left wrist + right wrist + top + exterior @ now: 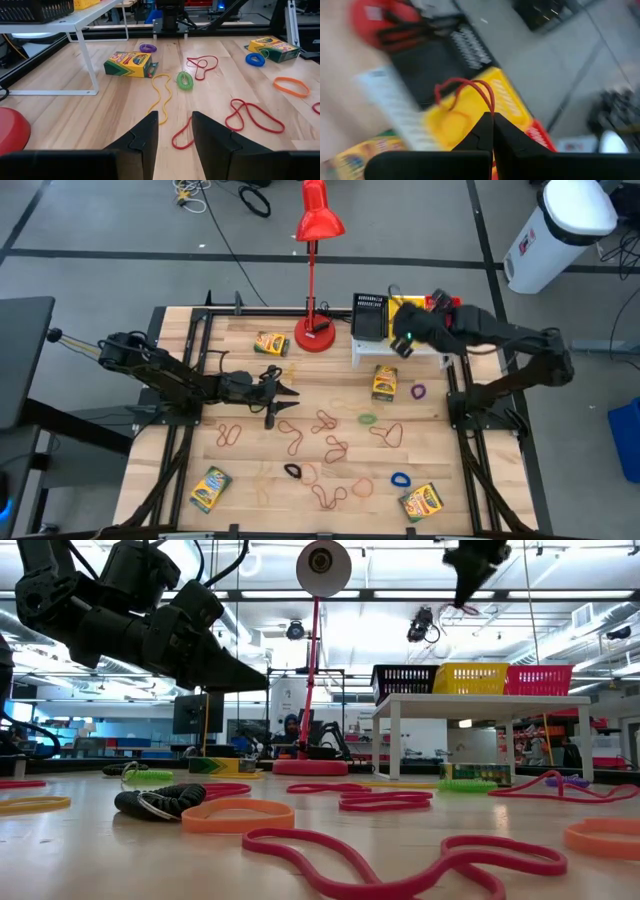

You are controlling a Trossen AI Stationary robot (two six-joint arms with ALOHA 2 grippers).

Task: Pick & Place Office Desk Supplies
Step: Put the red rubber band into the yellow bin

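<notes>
Above the small white shelf at the far right of the table, the right gripper is seen clenched on a red rubber band, whose loop stands up from the pinched fingertips. Directly beneath the claw lies the yellow bin, flanked by the black bin on one side and the red bin on the other; in the low view the three are seen in a row on the shelf, black to the left, then yellow, then red. The coming move is judged to turn on this one relation: the band hangs over the yellow bin's opening rather than a neighbour's, so a release here should drop it inside, provided the loop does not catch on the rim. The right arm is plainly the nearer to the bins.

Toward the middle left of the table, the left gripper hovers low with its fingers parted and nothing between them. Beyond it many loose bands are scattered, among them a green band and a tan band, and a crayon box lies near the shelf leg.
</notes>
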